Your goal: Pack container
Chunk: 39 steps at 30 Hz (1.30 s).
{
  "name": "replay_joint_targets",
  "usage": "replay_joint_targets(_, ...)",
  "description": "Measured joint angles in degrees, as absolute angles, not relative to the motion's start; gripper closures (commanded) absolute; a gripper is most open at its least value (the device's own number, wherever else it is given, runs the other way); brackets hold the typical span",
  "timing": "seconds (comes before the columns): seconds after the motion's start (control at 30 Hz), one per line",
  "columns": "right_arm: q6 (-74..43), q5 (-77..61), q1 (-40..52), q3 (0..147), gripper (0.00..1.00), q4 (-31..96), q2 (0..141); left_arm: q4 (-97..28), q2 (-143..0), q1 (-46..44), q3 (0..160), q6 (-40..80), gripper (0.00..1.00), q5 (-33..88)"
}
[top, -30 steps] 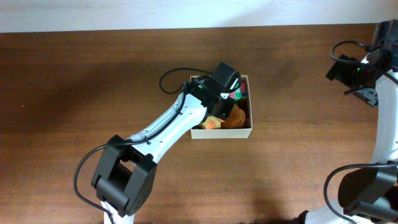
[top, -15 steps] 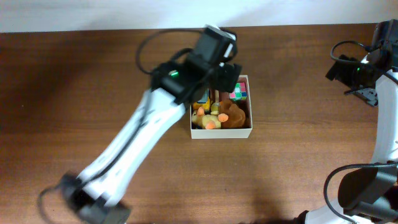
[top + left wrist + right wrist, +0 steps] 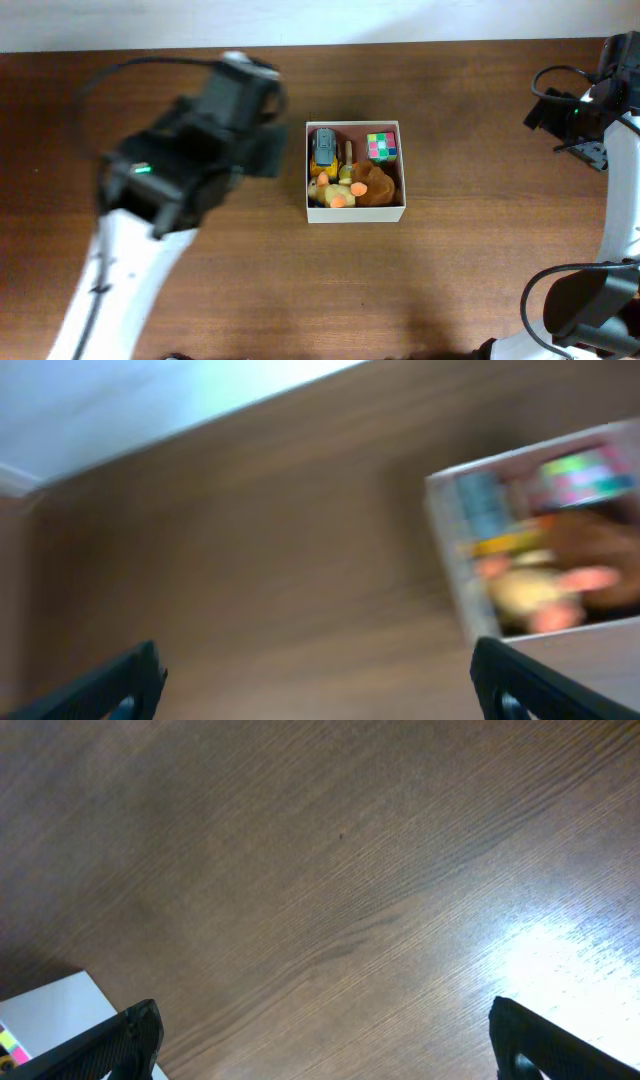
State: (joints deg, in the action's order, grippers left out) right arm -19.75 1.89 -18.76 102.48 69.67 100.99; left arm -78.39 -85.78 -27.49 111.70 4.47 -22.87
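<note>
The container [image 3: 356, 212], a square white-walled box, sits at mid-table. Inside lie a grey toy car [image 3: 323, 146], a colour cube [image 3: 381, 147], a brown plush [image 3: 377, 186] and a yellow-orange toy [image 3: 333, 192]. My left gripper [image 3: 263, 152] is blurred with motion, raised left of the box. In the left wrist view the left gripper [image 3: 315, 682] is open over bare wood, with the container [image 3: 446, 560] at the right edge. In the right wrist view my right gripper [image 3: 322, 1040] stands open above the table, empty. A white corner of the container [image 3: 58, 1010] shows at lower left.
The right arm [image 3: 588, 108] hangs at the far right edge of the table, well away from the box. A pale wall [image 3: 300, 20] runs along the table's back edge. Brown wood surrounds the box on all sides.
My left gripper was shut low in the container, then opened, lifted out and swung left. The toys stayed in the box. The right arm has not moved.
</note>
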Motion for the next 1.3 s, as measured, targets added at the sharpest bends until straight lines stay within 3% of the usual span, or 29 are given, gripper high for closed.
replay_joint_targets(0.2, -19.73, 1.89, -18.76, 102.45, 0.01, 69.67, 100.99, -90.67, -77.06, -13.54, 111.53, 4.49, 0.0, -22.28)
replay_joint_targets(0.33, -19.77, 1.91, -18.76, 102.45, 0.01, 69.69, 100.99, -87.94, -69.93, -8.99, 108.18, 4.51, 0.01, -20.75)
replay_joint_targets(0.47, -19.75, 1.89, -18.76, 102.43, 0.01, 69.65, 100.99, -74.08, -60.9, -5.56, 96.29, 4.4, 0.0, -18.17)
replay_joint_targets(0.67, -19.73, 1.89, -18.76, 102.32, 0.01, 69.69, 100.99, -41.74, -41.98, 1.48, 66.28, 2.74, 0.0, -8.43)
replay_joint_targets(0.87, -19.75, 1.89, -18.76, 102.3, 0.01, 69.67, 100.99, -17.19, -26.81, 5.28, 40.97, 2.55, 0.0, 1.23)
replay_joint_targets(1.13, -19.73, 1.89, -18.76, 102.3, 0.01, 69.67, 100.99, 4.36, -13.76, 5.34, 12.97, 2.52, 0.0, 8.78)
replay_joint_targets(1.3, -19.7, 1.89, -18.76, 102.3, 0.01, 69.69, 100.99, 9.67, -6.48, 5.34, 3.55, 2.52, 0.0, 10.9)
